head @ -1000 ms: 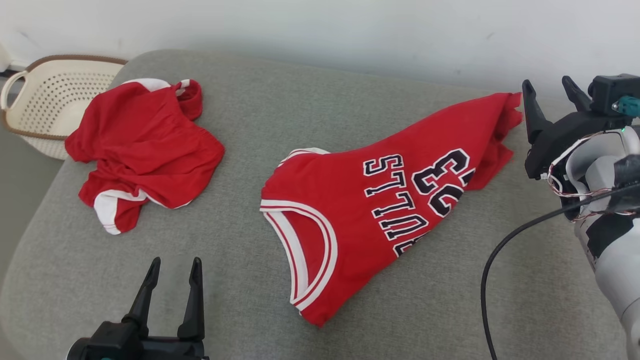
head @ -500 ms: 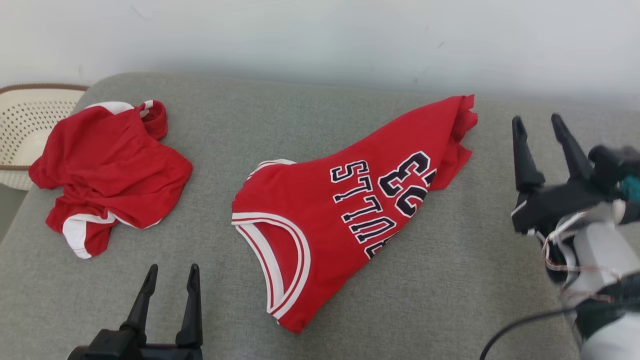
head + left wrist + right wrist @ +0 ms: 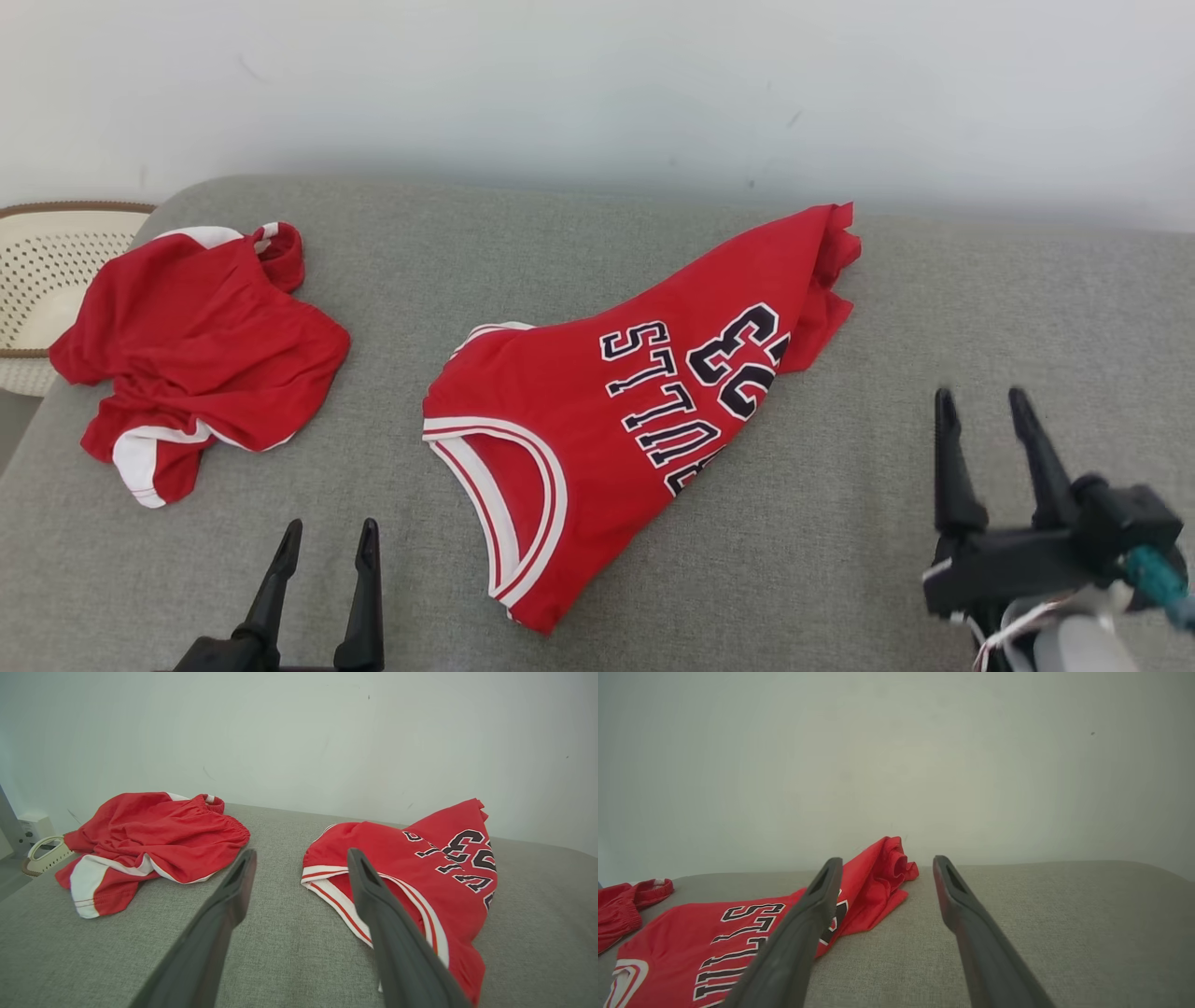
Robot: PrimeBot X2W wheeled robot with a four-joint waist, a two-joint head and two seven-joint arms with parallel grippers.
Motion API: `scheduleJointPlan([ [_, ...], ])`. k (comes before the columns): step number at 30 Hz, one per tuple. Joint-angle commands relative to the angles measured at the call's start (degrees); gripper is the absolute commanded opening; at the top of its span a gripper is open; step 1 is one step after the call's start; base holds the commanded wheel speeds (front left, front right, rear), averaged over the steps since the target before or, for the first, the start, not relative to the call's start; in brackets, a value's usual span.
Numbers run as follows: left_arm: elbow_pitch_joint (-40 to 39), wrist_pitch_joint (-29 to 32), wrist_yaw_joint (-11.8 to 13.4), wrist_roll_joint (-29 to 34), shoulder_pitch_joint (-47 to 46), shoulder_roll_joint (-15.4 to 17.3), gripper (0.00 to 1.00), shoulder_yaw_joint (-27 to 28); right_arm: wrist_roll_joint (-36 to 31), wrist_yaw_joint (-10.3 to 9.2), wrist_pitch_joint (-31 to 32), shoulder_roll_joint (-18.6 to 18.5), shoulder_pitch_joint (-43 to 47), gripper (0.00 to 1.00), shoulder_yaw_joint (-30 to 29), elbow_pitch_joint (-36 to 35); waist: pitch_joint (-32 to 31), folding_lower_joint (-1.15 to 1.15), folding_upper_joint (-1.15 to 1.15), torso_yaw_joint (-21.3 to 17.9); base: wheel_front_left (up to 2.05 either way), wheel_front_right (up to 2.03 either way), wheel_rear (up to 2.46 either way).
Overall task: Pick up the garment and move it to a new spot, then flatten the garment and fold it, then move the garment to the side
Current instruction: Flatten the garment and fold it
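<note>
The garment, a red jersey [image 3: 597,411] with dark lettering and white-trimmed neck, lies crumpled and slanted on the grey cushion [image 3: 840,560]; its bunched hem points to the far right. My left gripper [image 3: 327,537] is open near the front edge, left of the jersey's neck, holding nothing. The right gripper [image 3: 980,401] is open too, over bare cushion right of the jersey and apart from it. In the left wrist view the left gripper [image 3: 301,854] frames mostly bare cushion between the shorts and the jersey [image 3: 420,858]. In the right wrist view the right gripper [image 3: 887,861] points past the jersey [image 3: 691,933] hem.
A second red piece, shorts [image 3: 205,336] with white trim, lies bunched at the far left of the cushion. A cream perforated basket [image 3: 37,271] stands beyond the cushion's left edge. A pale wall [image 3: 597,84] runs behind. Bare cushion spreads right of the jersey.
The head camera has shifted, sliding the whole picture. My right gripper has drawn back from beside the jersey's hem toward the front right. The jersey, shorts and left gripper stay put.
</note>
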Motion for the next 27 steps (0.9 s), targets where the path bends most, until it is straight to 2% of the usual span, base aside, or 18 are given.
scheduleJointPlan([
  [1,0.3,-0.3,-0.1,-0.3,1.0,0.0,1.0,0.0,-1.1,0.03,0.0,1.5,2.5,1.0,-0.5,-0.9,-0.4,0.01,0.0,-0.3,0.0,0.0,0.0],
  [9,1.6,-0.3,-0.8,-0.4,1.6,0.0,1.0,-2.3,-2.6,0.03,0.0,3.7,5.2,1.0,-1.0,-2.4,-0.7,0.01,0.0,-1.1,0.0,0.0,0.0],
  [21,10.8,-0.3,-3.7,-1.9,2.3,0.0,1.0,-9.6,-2.9,0.03,-0.1,4.2,4.2,1.0,-0.2,-2.4,0.6,0.01,0.0,-2.5,0.0,0.0,0.0],
  [27,14.1,-0.3,-3.9,-3.3,0.4,0.0,1.0,-13.2,-2.6,0.03,-0.1,3.9,3.7,1.0,0.2,-1.9,1.2,0.01,0.0,-4.3,0.0,0.0,0.0],
])
